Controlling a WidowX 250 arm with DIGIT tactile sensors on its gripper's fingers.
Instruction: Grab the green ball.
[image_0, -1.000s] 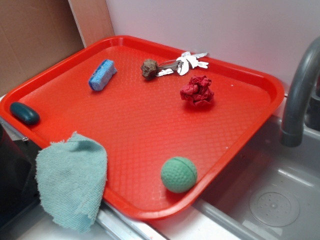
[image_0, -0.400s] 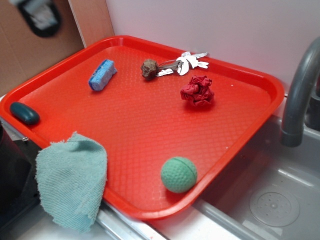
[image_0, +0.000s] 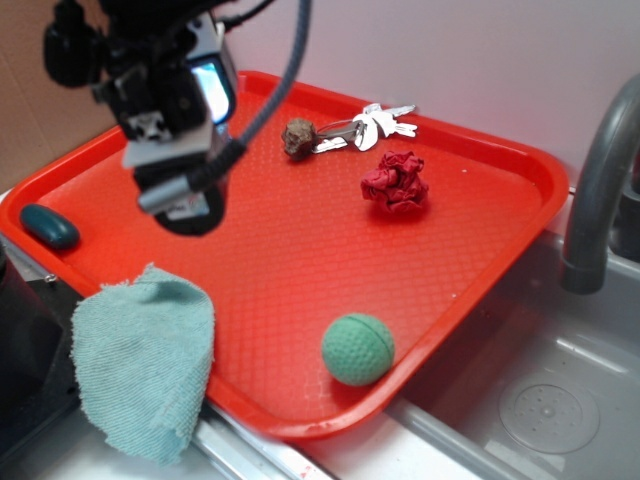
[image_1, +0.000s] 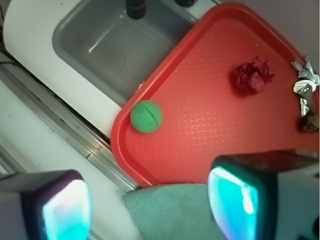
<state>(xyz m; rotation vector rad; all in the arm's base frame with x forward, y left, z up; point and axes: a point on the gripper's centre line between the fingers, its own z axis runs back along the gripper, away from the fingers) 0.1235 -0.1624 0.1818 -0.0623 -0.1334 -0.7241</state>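
The green ball (image_0: 358, 349) is a dimpled sphere with a thin seam. It rests on the red tray (image_0: 300, 250) close to the front right rim, and in the wrist view the green ball (image_1: 146, 116) lies in a corner of the tray (image_1: 210, 130). My gripper (image_0: 150, 75) hangs high over the tray's left part, well apart from the ball. From the wrist camera the gripper (image_1: 150, 210) is open, its glowing pads (image_1: 232, 202) wide apart with nothing between them.
A pale teal cloth (image_0: 145, 360) drapes over the tray's front left edge. A dark teal lump (image_0: 49, 226), crumpled red thing (image_0: 395, 182), brown lump (image_0: 298, 137) and keys (image_0: 375, 125) lie on the tray. The sink (image_0: 550, 400) and faucet (image_0: 600, 190) stand at right.
My gripper has come in from the upper left and moved down and right over the tray, now hiding the blue sponge. The ball has not moved.
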